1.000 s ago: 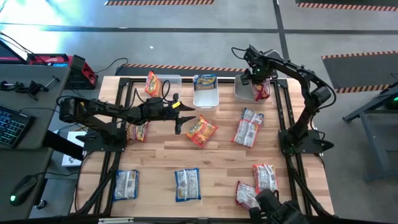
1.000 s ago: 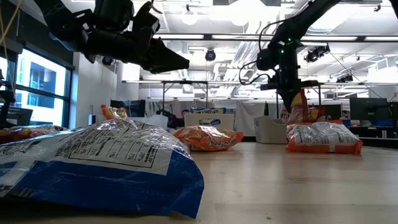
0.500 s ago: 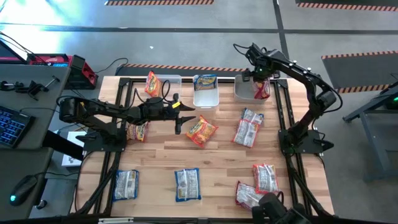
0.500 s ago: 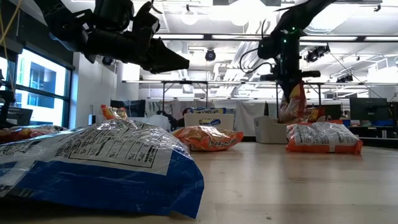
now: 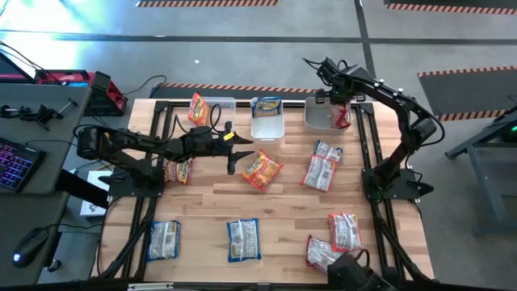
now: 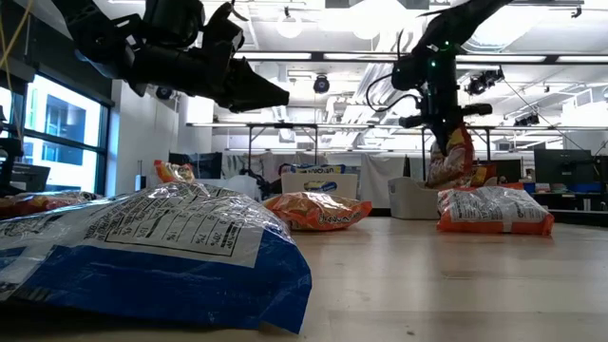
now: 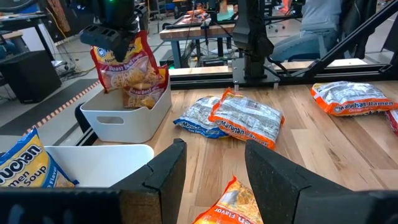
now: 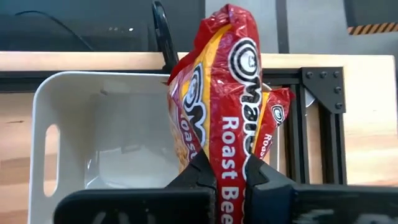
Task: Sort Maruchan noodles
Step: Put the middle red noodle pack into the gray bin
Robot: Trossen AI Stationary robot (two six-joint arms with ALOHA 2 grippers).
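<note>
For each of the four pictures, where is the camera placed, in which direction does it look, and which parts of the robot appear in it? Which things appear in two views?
High view: above the table, looking straight down; both arms show.
Low view: at table-top height, looking level into the room; arms enter from above.
Left wrist view: behind the open left gripper, facing the bins.
Right wrist view: behind the right gripper, shut on a Roast Beef packet over a white bin.
Shared: that packet and bin also show in the left wrist view.

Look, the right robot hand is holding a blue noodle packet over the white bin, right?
Almost. The right gripper is shut on a red Roast Beef packet, not a blue one, as the right wrist view shows. It does hold it over the white bin.
</note>
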